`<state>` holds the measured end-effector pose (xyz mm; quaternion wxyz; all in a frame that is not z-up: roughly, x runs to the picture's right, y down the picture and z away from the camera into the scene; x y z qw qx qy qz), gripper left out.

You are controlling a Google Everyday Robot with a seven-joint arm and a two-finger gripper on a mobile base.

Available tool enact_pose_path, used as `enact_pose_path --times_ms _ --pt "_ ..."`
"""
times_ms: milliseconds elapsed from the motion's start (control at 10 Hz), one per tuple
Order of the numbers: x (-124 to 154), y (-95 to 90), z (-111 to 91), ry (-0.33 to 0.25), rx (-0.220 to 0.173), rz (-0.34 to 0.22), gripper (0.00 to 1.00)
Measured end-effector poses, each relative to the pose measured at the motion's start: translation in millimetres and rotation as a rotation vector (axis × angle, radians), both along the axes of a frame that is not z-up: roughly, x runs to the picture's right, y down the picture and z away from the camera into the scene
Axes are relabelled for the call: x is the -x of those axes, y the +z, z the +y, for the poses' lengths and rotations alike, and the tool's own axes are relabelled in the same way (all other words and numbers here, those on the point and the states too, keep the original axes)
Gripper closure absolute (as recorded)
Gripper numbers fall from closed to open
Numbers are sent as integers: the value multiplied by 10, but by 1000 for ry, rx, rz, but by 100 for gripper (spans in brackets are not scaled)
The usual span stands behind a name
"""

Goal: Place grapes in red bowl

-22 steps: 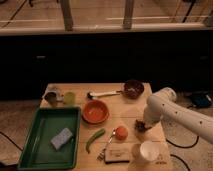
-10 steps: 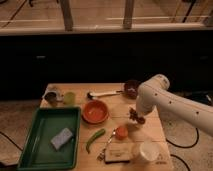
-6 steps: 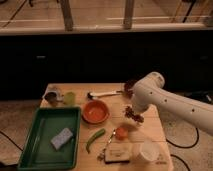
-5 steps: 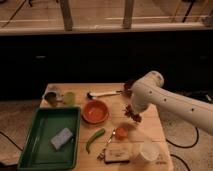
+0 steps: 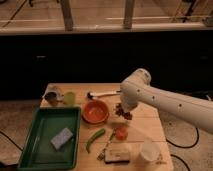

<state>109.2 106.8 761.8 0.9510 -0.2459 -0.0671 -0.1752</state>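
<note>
White arm [image 5: 165, 102] reaches in from right over wooden table [image 5: 145, 125]. Gripper [image 5: 122, 107] points down, just right of red bowl [image 5: 96, 111], clamped on grapes [image 5: 123, 113]. Grapes sit beside bowl's right rim, not inside it. Orange fruit [image 5: 120, 133] lies below grapes. Green tray [image 5: 37, 145] at left holds sponge [image 5: 62, 138].

No writing, label, brand, number or sign can be read here: the pale packet [image 5: 117, 155] in front of the red bowl [image 5: 95, 111] shows no legible print, and neither does the white cup [image 5: 148, 150] further to the right of the bowl, nor the white arm [image 5: 165, 100]. The gripper [image 5: 121, 107] hangs just right of the red bowl, at the grapes [image 5: 124, 114]
</note>
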Motion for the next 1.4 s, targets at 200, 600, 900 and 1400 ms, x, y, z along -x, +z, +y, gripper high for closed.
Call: enact_pose_path --times_ms 200,600,900,1400 --pt "203 -30 -15 -19 8 -27 99" --pt "393 14 -6 -46 3 -59 99" --pt "627 38 -33 -73 6 -87 99" --pt "770 72 -46 -87 6 -119 99"
